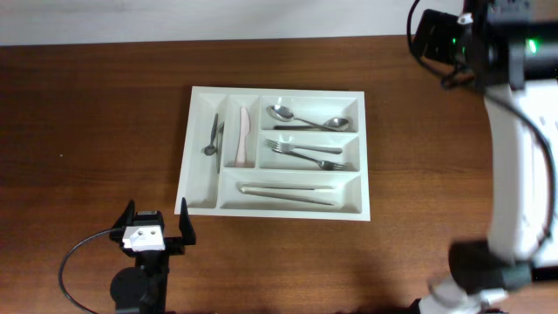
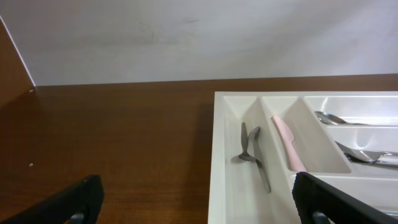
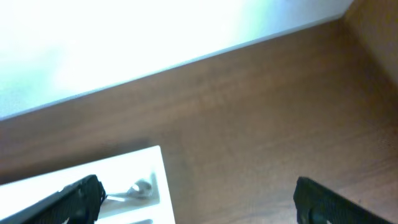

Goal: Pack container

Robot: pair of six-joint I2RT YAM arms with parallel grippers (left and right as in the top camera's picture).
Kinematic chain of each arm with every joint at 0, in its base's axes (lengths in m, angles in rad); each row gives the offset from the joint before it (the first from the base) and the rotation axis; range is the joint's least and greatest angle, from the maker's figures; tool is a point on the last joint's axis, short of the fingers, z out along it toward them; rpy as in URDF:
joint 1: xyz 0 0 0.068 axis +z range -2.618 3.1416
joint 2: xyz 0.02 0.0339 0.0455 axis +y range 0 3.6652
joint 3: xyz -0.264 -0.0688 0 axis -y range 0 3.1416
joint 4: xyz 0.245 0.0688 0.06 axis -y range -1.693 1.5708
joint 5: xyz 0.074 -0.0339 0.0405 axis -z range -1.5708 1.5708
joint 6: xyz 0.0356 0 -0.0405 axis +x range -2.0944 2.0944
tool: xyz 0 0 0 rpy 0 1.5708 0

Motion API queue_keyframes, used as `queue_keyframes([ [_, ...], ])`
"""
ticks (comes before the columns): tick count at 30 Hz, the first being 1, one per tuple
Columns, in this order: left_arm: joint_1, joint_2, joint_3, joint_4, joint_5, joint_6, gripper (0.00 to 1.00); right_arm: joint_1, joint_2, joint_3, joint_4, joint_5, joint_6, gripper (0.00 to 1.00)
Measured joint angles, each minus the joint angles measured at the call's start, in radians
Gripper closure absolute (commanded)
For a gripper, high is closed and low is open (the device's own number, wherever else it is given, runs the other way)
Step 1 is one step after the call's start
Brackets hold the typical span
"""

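Lying crosswise overhead, the tray (image 1: pixel 187 148) sits just ahead-right of the left gripper (image 1: pixel 157 228) and well apart from the right gripper (image 1: pixel 429 35); the left wrist view shows it ahead-right of spread, empty jaws, the right wrist view only its corner, ahead-left of jaws likewise spread and empty.

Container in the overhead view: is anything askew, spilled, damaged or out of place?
Nothing notable stands out. The container sits very slightly rotated in the frame and looks intact. The spoons, forks and pink knife each lie inside their own compartment, as do the other utensils. None pokes over a rim.
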State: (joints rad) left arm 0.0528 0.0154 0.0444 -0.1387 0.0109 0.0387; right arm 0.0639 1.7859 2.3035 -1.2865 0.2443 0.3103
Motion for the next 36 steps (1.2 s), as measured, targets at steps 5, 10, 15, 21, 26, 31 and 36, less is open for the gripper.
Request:
queue_keyframes([
  [5,0.0,-0.002,-0.001,0.001,0.0,0.0,0.01,0.04,-0.361,-0.459,0.456,0.028,0.003,0.01],
  [10,0.0,-0.003,-0.002,0.0,0.0,0.0,0.01,0.043,-0.681,-0.871,0.689,0.028,0.003,0.01],
  [15,0.0,-0.003,-0.002,0.0,0.0,0.0,0.01,0.054,-0.98,-1.21,0.797,0.028,-0.001,0.01],
  [21,0.0,-0.004,-0.002,0.001,0.0,0.0,0.01,0.065,-1.277,-1.574,0.897,0.009,-0.012,0.01],
  [26,0.0,-0.003,-0.002,0.0,0.0,0.0,0.01,0.065,-1.422,-1.797,1.001,-0.063,-0.066,0.01],
  [31,0.0,-0.004,-0.002,0.001,0.0,0.0,0.01,0.066,-1.535,-1.965,1.025,-0.116,-0.092,0.01],
  [36,0.0,-0.004,-0.002,0.001,0.0,0.0,0.01,0.065,-1.666,-2.05,0.995,-0.14,-0.104,0.01],
])
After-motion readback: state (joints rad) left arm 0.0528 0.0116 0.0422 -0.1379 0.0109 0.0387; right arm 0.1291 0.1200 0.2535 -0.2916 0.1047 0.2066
